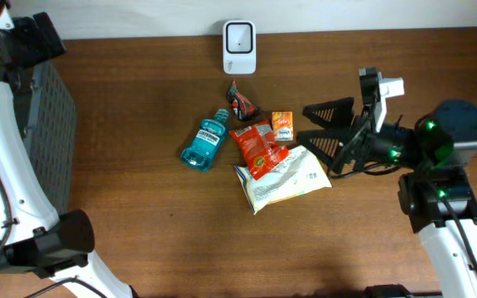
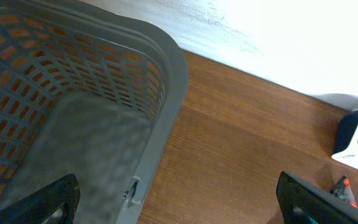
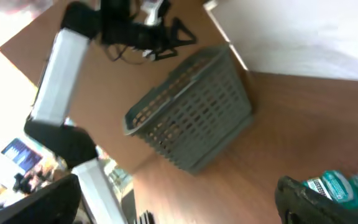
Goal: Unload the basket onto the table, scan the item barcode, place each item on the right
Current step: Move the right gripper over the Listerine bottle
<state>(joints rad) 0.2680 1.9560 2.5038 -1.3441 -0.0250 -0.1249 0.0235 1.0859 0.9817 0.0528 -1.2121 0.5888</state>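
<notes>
Carton (image 1: pixel 281 124) lies well below right gripper (image 1: pixel 303 123).

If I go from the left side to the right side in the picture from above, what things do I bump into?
Grey basket → blue mouthwash bottle → red snack bag → right gripper, its jaws open.

basket (image 1: pixel 52 141) far left | scanner (image 1: pixel 239 47) behind packets (image 1: pixel 259 149) | bottle (image 1: pixel 205 141) beside packets
</notes>
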